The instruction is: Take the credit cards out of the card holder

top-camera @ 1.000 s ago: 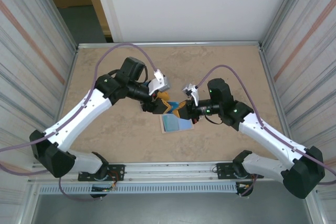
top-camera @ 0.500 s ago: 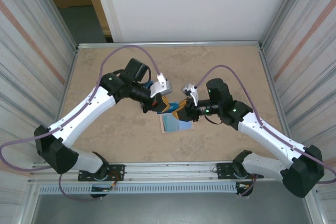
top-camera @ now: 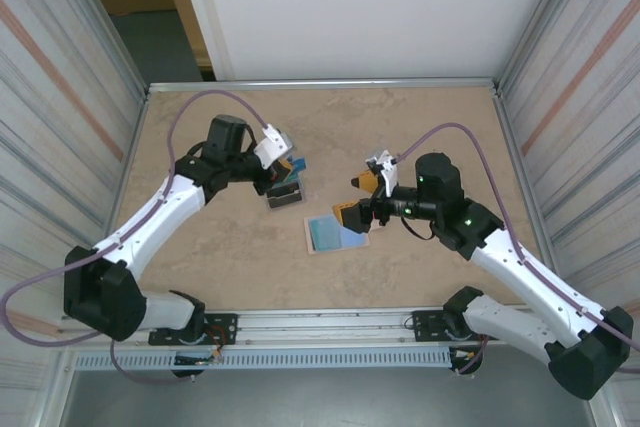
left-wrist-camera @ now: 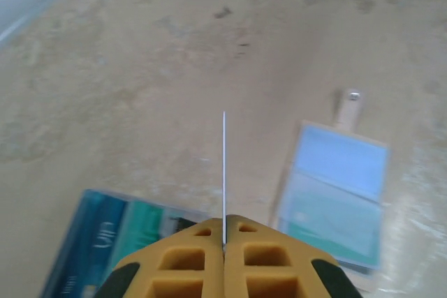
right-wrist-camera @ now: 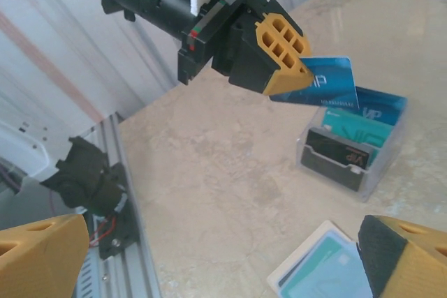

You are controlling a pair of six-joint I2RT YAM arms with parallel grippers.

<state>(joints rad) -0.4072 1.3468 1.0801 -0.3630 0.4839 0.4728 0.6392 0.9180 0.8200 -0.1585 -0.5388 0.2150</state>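
- The left pincer (right-wrist-camera: pixel 297 75) is clamped shut on a blue card (right-wrist-camera: pixel 328 82), held by one end just above a clear box (right-wrist-camera: pixel 385 155) of cards that sits left of the tabletop's (top-camera: pixel 200 247) middle.
- Risk here: the grip looks thin, and the wrist view shows the card edge-on. If it lets go too high or off-centre, the card could catch the box's rim and skid onto the tabletop, or land propped on the cards already inside.
- The card holder (left-wrist-camera: pixel 342 162) lies open and flat near the middle of the tabletop, toward the near edge, lining up and snap tab pointing right. A teal card seems to remain in its pocket.
- The right pincer (top-camera: pixel 358 197) hangs wide open and empty just right of the holder, not touching it.
- Risk here: nothing pins the holder, so tugging a snug card could drag or fold it. Both arms meeting over it could also bump.
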